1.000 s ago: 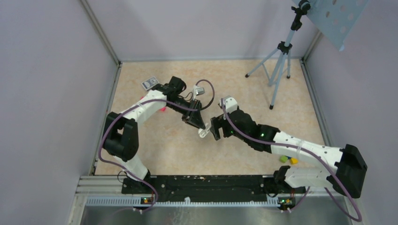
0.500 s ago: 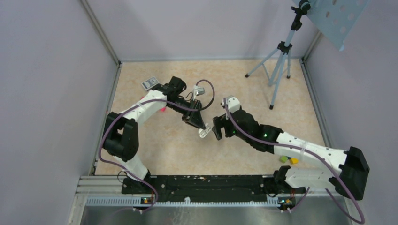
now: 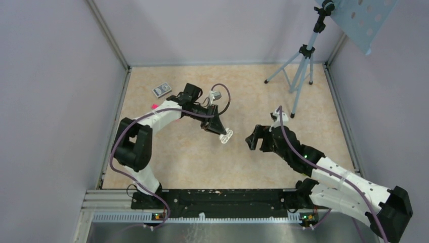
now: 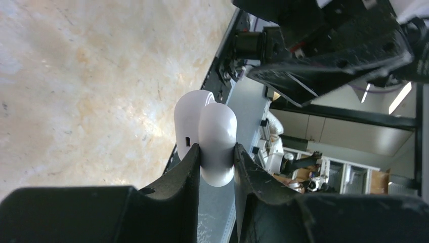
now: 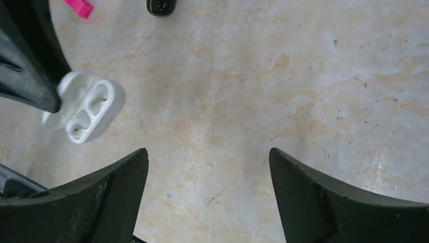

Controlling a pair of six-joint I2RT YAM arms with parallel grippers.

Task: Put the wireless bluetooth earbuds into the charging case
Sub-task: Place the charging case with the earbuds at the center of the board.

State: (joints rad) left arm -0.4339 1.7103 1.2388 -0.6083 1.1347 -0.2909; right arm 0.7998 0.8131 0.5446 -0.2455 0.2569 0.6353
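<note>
Charging case, lid open, clamped betw L fingers; R fingers wide apart, empty.

The left gripper covers the lower end of the charging case; in the right wrist view, the top edge cuts a black item.

You get soft, even overhead light in the top view: the table reads bright and sharp, with only faint shadows near the arms. In your left wrist view, the charging case glares almost blown-out white, a strip lamp flares at the right edge, and the left gripper's fingers sit dark. Your right wrist view is crisp on the tabletop, but the right gripper's fingers are underexposed and slightly soft.
</note>
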